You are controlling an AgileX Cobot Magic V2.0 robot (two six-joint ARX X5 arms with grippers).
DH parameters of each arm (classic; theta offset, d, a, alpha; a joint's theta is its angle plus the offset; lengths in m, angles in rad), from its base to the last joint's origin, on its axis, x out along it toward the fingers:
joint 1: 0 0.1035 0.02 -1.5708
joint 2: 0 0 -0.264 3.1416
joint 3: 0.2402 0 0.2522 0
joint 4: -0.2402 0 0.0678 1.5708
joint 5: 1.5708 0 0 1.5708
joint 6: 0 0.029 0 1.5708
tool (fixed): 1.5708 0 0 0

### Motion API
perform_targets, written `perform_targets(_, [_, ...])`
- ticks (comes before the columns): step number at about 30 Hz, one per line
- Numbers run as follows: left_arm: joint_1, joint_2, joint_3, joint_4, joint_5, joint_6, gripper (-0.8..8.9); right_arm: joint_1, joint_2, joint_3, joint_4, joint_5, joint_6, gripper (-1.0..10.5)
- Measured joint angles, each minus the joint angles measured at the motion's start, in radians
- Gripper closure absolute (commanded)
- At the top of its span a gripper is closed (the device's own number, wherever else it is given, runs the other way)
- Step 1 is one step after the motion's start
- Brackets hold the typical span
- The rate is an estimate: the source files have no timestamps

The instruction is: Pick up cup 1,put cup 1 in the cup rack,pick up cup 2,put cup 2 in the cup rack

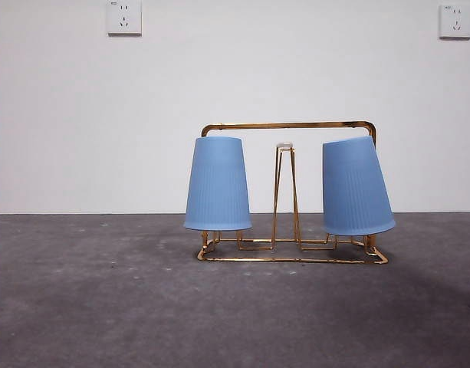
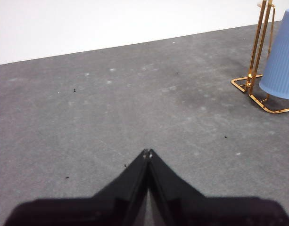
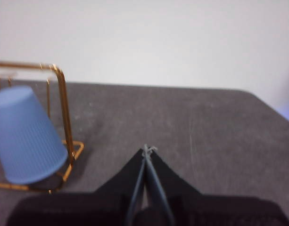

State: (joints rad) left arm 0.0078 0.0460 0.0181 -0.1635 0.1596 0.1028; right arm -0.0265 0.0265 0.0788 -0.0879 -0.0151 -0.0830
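Left end effector pressed together above table; right end effector likewise, beside cup rack

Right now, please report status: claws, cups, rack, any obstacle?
Left claw shut, empty, clear of rack. Right claw shut, empty. Both blue cups upside down on cup rack: left cup upright, right cup tilted. No obstacle seen.

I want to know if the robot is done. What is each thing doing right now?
Left cup: upside down on a rack peg, upright.
Right cup: upside down on a rack peg, tilted.
Rack: standing on the table, middle peg bare.
Left gripper: shut, holding nothing, away from the rack.
Right gripper: shut, holding nothing, beside the rack.
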Motion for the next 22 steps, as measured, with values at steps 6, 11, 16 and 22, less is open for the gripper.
perform_targets(6, [0.0, 0.0, 0.0, 0.0, 0.0, 0.0, 8.17, 0.0, -0.016, -0.055, -0.074, 0.007, 0.036, 9.5])
perform_targets(11, [0.0, 0.0, 0.0, 0.0, 0.0, 0.0, 8.17, 0.0, -0.016, -0.055, -0.099, 0.007, 0.044, 9.5])
perform_targets(16, [0.0, 0.002, 0.0, 0.0, 0.0, 0.0, 8.17, 0.0, -0.016, -0.055, -0.103, 0.007, 0.046, 9.5])
perform_targets(22, [0.0, 0.002, 0.0, 0.0, 0.0, 0.0, 8.17, 0.0, -0.016, -0.055, -0.104, 0.007, 0.046, 9.5])
